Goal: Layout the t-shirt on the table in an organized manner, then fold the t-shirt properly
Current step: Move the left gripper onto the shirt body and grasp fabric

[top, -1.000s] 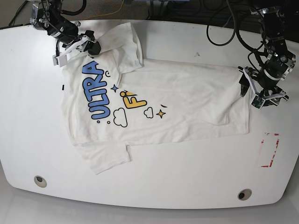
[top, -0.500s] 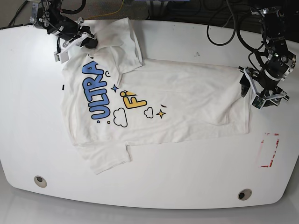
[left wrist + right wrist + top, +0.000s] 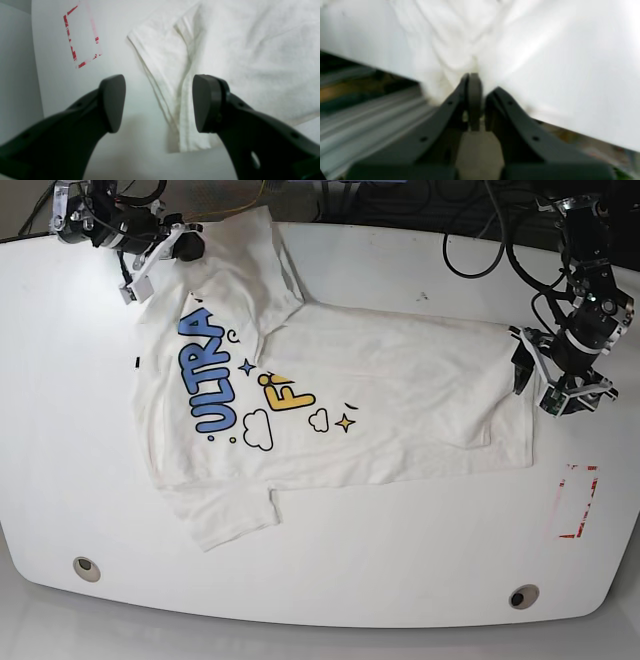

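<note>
white cotton pinched by closed right gripper (image 3: 473, 82), now drawn further toward far table (image 3: 420, 580) edge | left gripper (image 3: 158, 102) open, empty, over hem | t-shirt (image 3: 400, 400) print-up, sleeve folded: layout unfinished

T-shirt (image 3: 340, 395), left part of the print: "ULTRA" in big blue letters; beside it a yellow "F", remainder hidden under a fold. No other text legible.

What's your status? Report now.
Right gripper shut on t-shirt sleeve. Left gripper open over hem corner. T-shirt partly folded over on table. Nothing blocking.
</note>
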`<action>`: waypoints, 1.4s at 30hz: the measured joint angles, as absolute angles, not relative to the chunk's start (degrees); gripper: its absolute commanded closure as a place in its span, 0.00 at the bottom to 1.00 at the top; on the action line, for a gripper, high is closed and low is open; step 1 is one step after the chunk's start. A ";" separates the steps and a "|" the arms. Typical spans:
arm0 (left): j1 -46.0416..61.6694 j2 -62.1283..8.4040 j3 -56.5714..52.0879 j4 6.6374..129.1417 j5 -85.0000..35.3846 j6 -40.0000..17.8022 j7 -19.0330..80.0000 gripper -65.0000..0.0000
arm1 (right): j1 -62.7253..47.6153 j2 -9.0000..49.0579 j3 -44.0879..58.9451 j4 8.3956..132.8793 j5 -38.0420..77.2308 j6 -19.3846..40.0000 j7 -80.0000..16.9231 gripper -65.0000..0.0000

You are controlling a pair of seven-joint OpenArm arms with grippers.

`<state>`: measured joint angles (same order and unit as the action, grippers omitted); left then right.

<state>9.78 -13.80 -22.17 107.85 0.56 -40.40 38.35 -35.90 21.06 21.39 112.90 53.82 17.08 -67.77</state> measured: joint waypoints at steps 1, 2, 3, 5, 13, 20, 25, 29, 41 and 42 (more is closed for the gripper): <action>9.21 -13.65 -22.17 107.85 0.58 -40.40 38.52 0.38 | -35.88 21.15 21.39 112.92 53.82 17.26 -67.72 1.00; 8.29 -13.34 -22.20 107.74 0.60 -40.51 39.03 0.36 | -35.66 21.23 21.39 112.92 53.80 17.47 -67.70 1.00; 7.38 -13.02 -22.26 107.72 0.62 -40.51 39.16 0.33 | -35.53 21.28 21.37 112.92 53.84 17.45 -67.72 1.00; 5.41 -11.97 -22.55 107.59 0.78 -40.01 39.59 0.23 | -35.38 21.32 21.32 112.95 54.24 17.56 -67.55 1.00; -1.17 -8.05 -22.41 104.25 0.78 -40.34 44.12 0.18 | -34.72 21.34 21.28 112.92 53.87 17.63 -67.72 1.00; -6.39 -6.79 -22.11 94.54 0.97 -40.23 44.27 0.18 | -34.20 21.12 21.08 112.92 53.98 17.63 -67.59 1.00; -9.76 -6.15 -20.51 86.24 0.99 -39.97 44.03 0.18 | -34.13 21.12 21.06 112.92 54.02 17.63 -67.59 1.00; -11.27 -5.74 -20.32 81.38 0.82 -39.92 41.60 0.18 | -34.15 21.15 21.06 112.92 53.98 17.63 -67.64 1.00; -13.21 -4.62 -16.51 68.99 0.97 -39.66 34.96 0.18 | -33.98 21.26 21.06 112.92 53.98 17.63 -67.59 1.00; -13.21 -4.62 -16.36 68.49 0.89 -39.09 34.63 0.18 | -33.93 21.21 21.06 112.92 54.00 17.65 -67.59 1.00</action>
<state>-13.21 -4.62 -16.36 68.49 0.89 -39.09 34.63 -33.93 21.21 21.06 112.92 54.00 17.65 -67.59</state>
